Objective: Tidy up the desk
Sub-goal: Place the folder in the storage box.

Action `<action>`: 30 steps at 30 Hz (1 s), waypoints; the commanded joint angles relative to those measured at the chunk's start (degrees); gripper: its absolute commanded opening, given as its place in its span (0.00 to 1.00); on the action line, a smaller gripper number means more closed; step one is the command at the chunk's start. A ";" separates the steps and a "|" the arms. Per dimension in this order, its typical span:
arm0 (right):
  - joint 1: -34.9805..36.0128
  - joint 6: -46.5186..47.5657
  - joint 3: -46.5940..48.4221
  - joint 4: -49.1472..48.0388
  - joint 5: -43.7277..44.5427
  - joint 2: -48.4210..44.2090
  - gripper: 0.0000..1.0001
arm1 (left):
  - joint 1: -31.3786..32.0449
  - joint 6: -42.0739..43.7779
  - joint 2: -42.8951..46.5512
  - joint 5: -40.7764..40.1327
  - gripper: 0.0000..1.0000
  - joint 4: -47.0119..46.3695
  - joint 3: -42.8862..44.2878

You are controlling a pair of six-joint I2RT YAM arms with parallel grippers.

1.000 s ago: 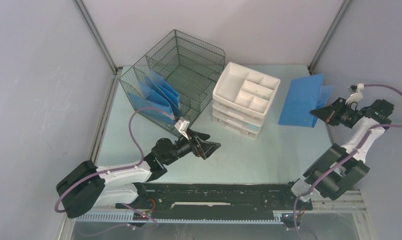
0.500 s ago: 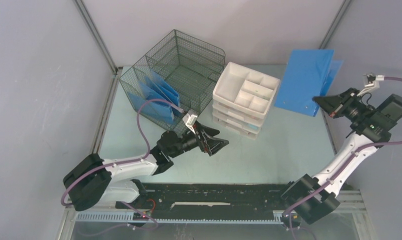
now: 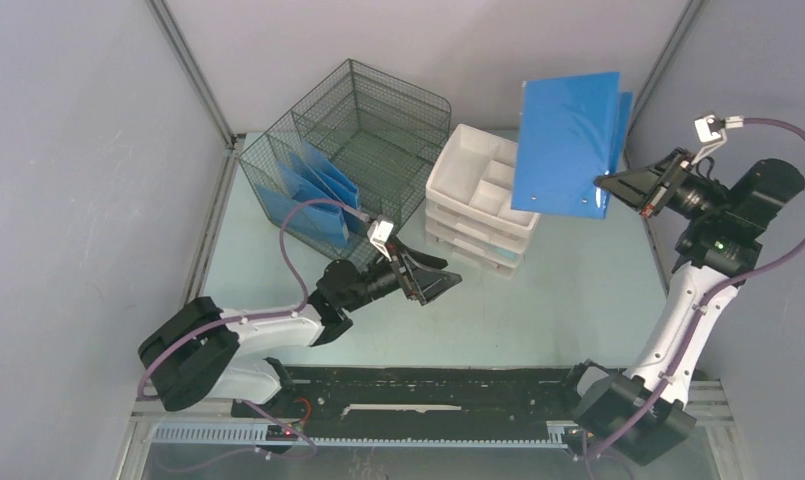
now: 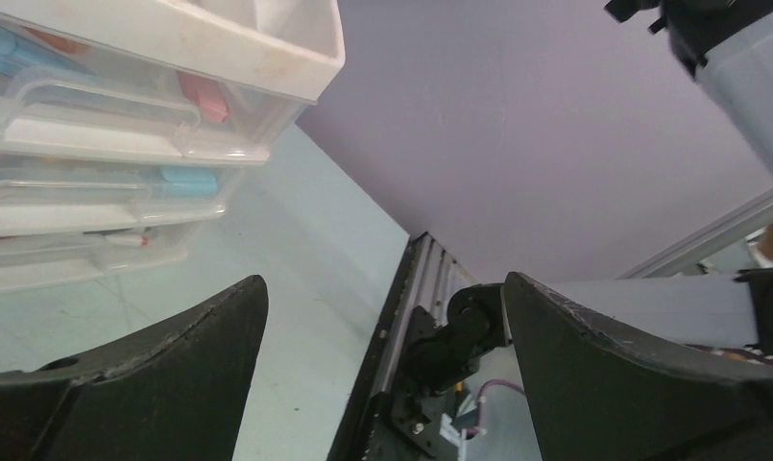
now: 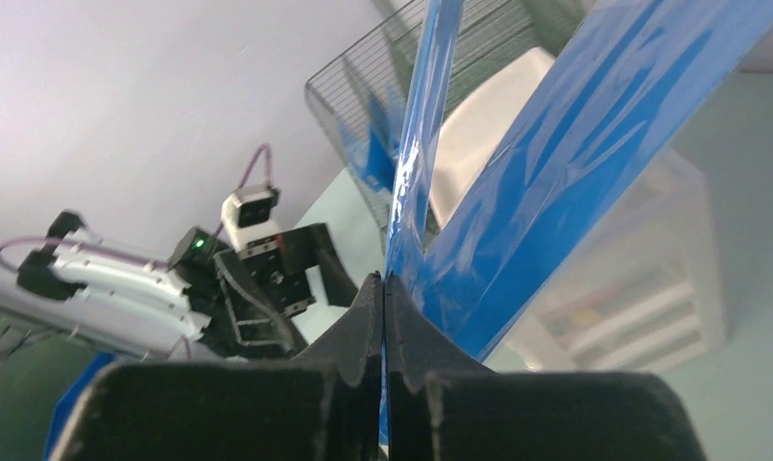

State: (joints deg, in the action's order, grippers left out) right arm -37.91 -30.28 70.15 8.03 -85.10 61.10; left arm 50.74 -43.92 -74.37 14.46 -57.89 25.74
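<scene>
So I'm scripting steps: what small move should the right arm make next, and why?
Probably carry the folder left to the open left gripper, to hand it over: the right gripper is shut on its edge, and it hangs over the drawers.
</scene>
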 commanded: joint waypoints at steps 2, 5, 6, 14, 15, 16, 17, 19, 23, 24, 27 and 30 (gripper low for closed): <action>7.95 -9.04 0.60 -10.98 -1.10 -0.06 0.00 | -3.36 -15.80 -5.17 3.38 1.00 -18.58 1.27; 12.48 -10.48 0.60 -12.25 -1.10 0.77 0.00 | -5.69 -22.95 -8.21 4.60 1.00 -24.94 1.50; 14.13 -9.87 0.60 -11.37 -1.09 1.02 0.00 | -5.86 -22.37 -8.40 4.77 1.00 -24.96 2.18; 26.53 -4.07 0.60 -3.65 -0.23 1.23 0.00 | -6.00 -19.80 -8.51 3.77 1.00 -24.96 4.24; 27.74 -3.34 0.61 -2.23 0.14 1.16 0.00 | -5.93 -20.06 -8.71 4.15 1.00 -25.01 4.70; 28.85 -2.44 0.60 -1.12 0.45 1.01 0.00 | -5.82 -20.26 -8.72 4.62 1.00 -25.01 5.17; 29.86 -1.42 0.60 -0.07 0.76 0.81 0.00 | -5.64 -20.27 -8.63 4.96 1.00 -25.12 5.48; 31.65 -0.17 0.62 1.61 0.98 0.84 0.00 | -5.21 -18.97 -7.48 5.43 1.00 -25.18 5.73; 35.86 4.90 0.60 7.28 1.28 1.20 0.00 | -4.71 -16.33 -5.16 5.62 0.97 -25.09 5.40; 36.76 6.10 0.65 8.21 1.15 1.33 0.00 | -4.68 -15.95 -4.70 5.49 0.93 -25.10 5.30; 37.79 7.60 0.27 9.10 0.73 1.60 0.00 | -4.69 -14.86 -3.43 5.59 0.78 -25.15 5.20; 39.58 6.88 -1.13 7.33 0.01 2.31 0.00 | -4.71 -14.05 -1.62 7.55 0.50 -25.17 4.95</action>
State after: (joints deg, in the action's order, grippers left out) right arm -0.23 -25.98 69.95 15.51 -84.14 63.11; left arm 45.89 -60.95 -79.44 19.27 -80.53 29.87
